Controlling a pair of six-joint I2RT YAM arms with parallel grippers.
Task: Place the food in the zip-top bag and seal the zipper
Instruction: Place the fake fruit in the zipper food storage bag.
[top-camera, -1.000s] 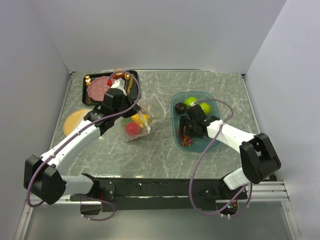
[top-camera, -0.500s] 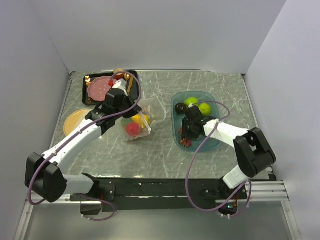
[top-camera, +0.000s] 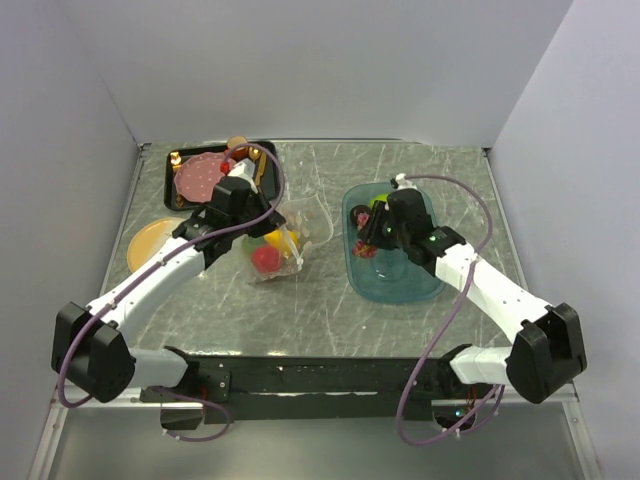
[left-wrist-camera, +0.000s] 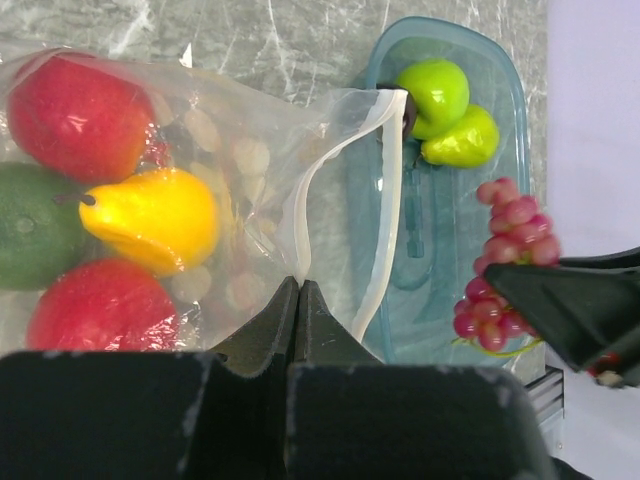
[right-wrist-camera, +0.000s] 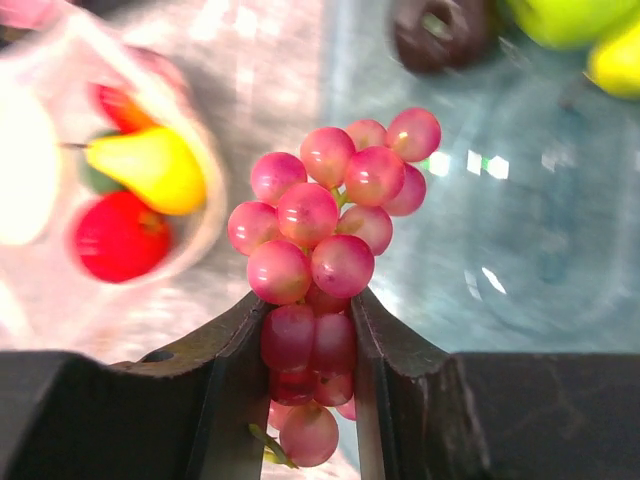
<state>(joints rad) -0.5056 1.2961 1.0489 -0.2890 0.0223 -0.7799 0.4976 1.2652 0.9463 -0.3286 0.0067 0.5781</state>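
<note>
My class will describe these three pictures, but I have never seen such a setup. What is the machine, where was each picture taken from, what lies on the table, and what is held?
This is a robot: two arms bolted at the near edge of a table, each ending in a two-finger gripper. The wide picture looks down from above and behind; the other two come from cameras on the wrists. The left gripper pinches the edge of a clear zip-top bag holding red, yellow and green toy fruits. The right gripper grips a dark red grape bunch above a teal tray, where two green fruits and a dark brown ring lie. A pink dotted plate sits at the back left.
</note>
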